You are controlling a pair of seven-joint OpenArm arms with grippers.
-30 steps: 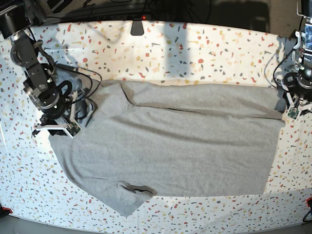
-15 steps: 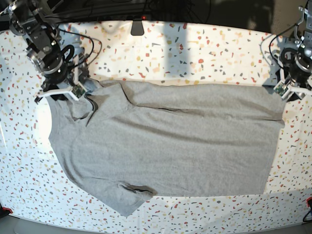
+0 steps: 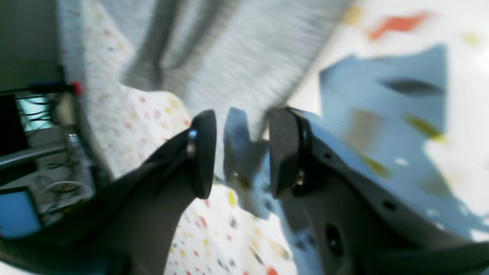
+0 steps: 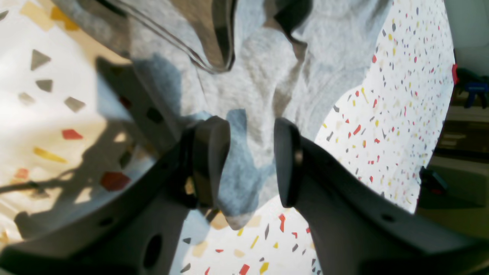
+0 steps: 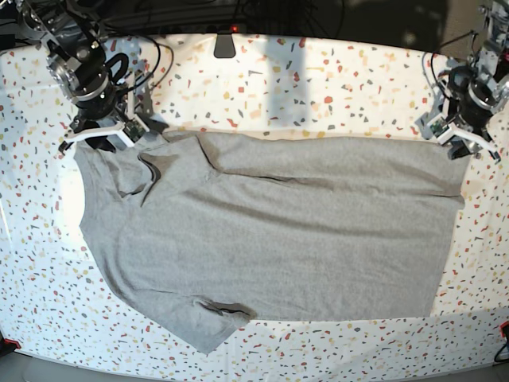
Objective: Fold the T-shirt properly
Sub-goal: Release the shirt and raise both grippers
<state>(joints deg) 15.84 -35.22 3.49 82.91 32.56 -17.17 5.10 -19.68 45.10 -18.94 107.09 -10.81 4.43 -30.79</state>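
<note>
Both claws spread, right gripper (image 4: pixel 252 164) straddling T-shirt (image 5: pixel 270 231) corner, left gripper (image 3: pixel 238 152) at hem: risk of shutting on nothing.

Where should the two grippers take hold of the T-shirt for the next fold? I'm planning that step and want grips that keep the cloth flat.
Probably the two far corners of the T-shirt, coming from the table's far side: the right gripper and left gripper sit open right there, and cloth already lies between the right one's fingers.
</note>
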